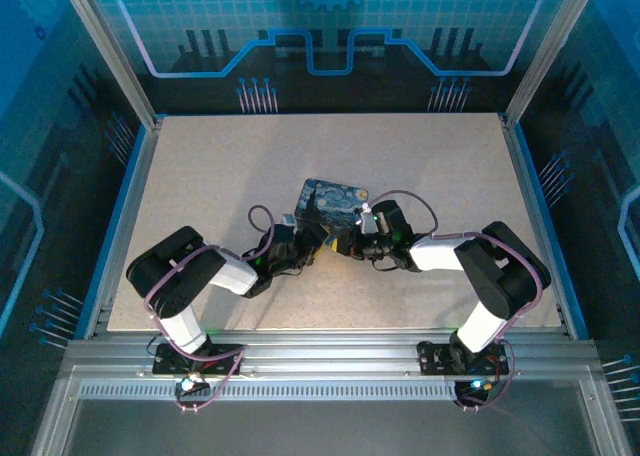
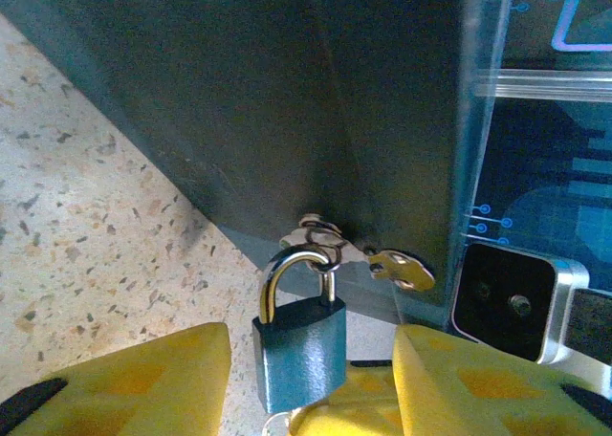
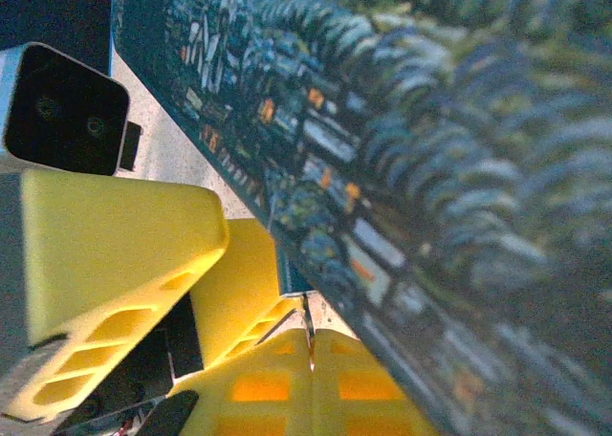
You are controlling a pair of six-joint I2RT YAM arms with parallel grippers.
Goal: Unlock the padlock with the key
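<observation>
Left wrist view: padlock (image 2: 299, 350) hanging upright from the clasp (image 2: 320, 235) on the dark side of the tin (image 2: 287, 101), shackle closed and threaded through the clasp.
Left end effector (image 2: 314, 345): released, with yellow fingers (image 2: 143, 383) standing either side of the padlock body, a gap on each flank, touching nothing.
Right end effector (image 3: 311, 352): clenched on the key (image 3: 308, 323), a thin sliver poking out between the tips, just beside the painted edge of the tin.
Step in hand: likely steadying the padlock with the key already at its underside; lock not yet opened.
Next move: probably closing on the padlock body to stop any swing, with the right gripper opening off the key at the keyhole, which is hidden here. Calls for fine aim, both items being tiny.
Top external view: both arms meeting at the near side of the tin, around the middle of the tabletop (image 1: 220, 176).
Tabletop: pale, speckled, flat, carrying the tin.
Room: aluminium-framed enclosure (image 1: 110, 46) with blue printed panels (image 1: 330, 26) at the back and sides.
</observation>
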